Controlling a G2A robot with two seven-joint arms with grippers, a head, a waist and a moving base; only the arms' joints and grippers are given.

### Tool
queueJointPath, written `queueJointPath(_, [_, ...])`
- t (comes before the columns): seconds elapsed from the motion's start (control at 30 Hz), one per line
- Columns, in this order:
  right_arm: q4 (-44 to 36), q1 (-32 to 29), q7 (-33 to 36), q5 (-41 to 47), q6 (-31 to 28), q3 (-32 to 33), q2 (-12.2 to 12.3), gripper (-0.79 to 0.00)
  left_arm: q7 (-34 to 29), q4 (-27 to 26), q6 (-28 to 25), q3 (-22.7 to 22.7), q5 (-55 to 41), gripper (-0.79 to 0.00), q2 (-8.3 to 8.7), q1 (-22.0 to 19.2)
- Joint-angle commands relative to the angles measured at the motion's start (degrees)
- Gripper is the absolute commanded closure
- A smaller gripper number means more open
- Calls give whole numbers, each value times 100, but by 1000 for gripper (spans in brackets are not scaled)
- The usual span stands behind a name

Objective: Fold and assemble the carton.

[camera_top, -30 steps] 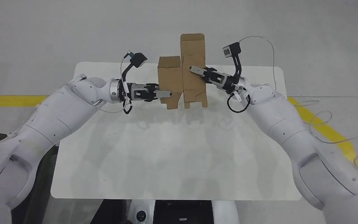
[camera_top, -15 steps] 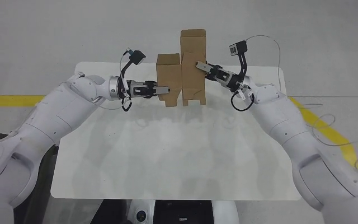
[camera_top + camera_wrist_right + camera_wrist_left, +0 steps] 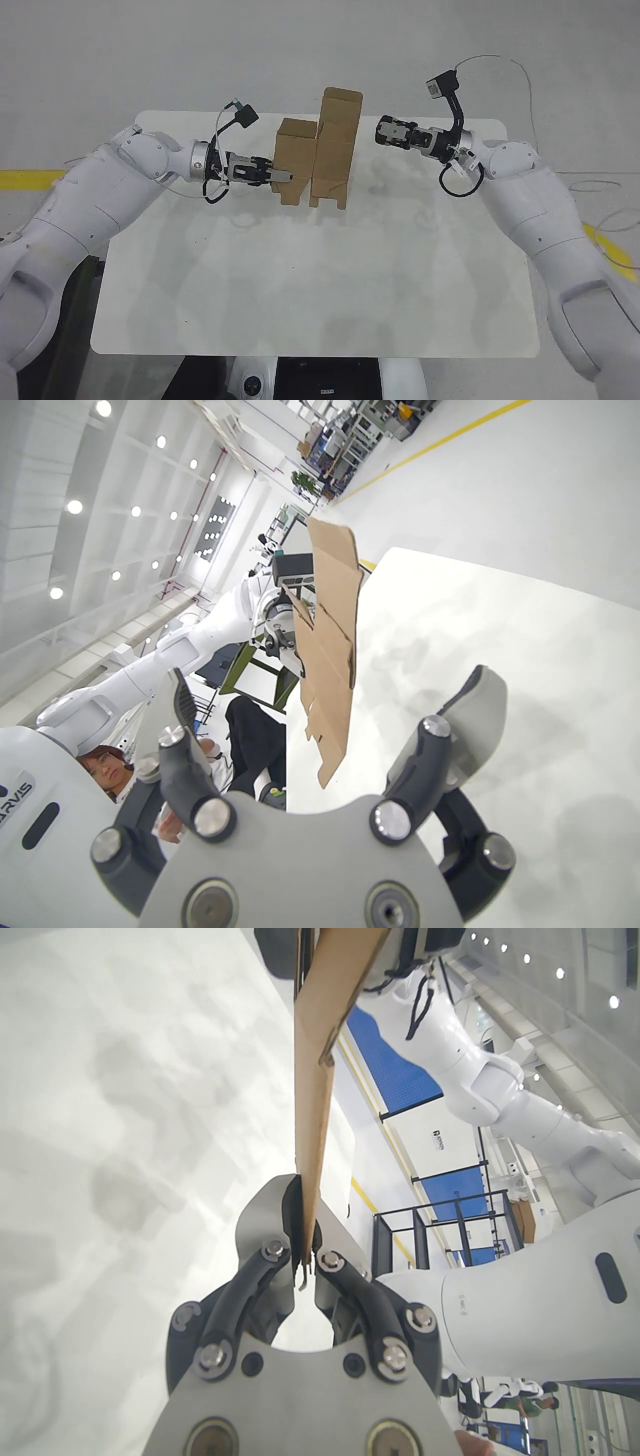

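A flat brown carton [image 3: 318, 150] is held upright above the white table [image 3: 300, 290], near its far edge. My left gripper [image 3: 283, 172] is shut on a lower flap at the carton's left side; the left wrist view shows the cardboard edge [image 3: 311, 1128] pinched between both fingers. My right gripper [image 3: 383, 132] hangs open a short way to the right of the carton, touching nothing. In the right wrist view the carton [image 3: 327, 635] hangs beyond its spread fingers [image 3: 477, 695], with the left gripper behind it.
The table's near half and right side are bare. A yellow floor line [image 3: 30, 180] runs past the table on the left.
My right gripper has let go of the carton and drawn back to the right. The carton, still in the left gripper, has shifted slightly left and lower.
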Motion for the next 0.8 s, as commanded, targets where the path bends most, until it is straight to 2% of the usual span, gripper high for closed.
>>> queueJointPath(0.0, [-75,-14,140,-108,140,17,84,-785,-126,-121,127,96,-125,0,51,14])
queueJointPath(0.1, [-245,-53,334,-154,333,13,185,-785,-422,-297,423,105,-445,0,132,50])
queueJointPath(0.77, [-245,-53,334,-154,333,13,185,-785,-422,-297,423,105,-445,0,132,50])
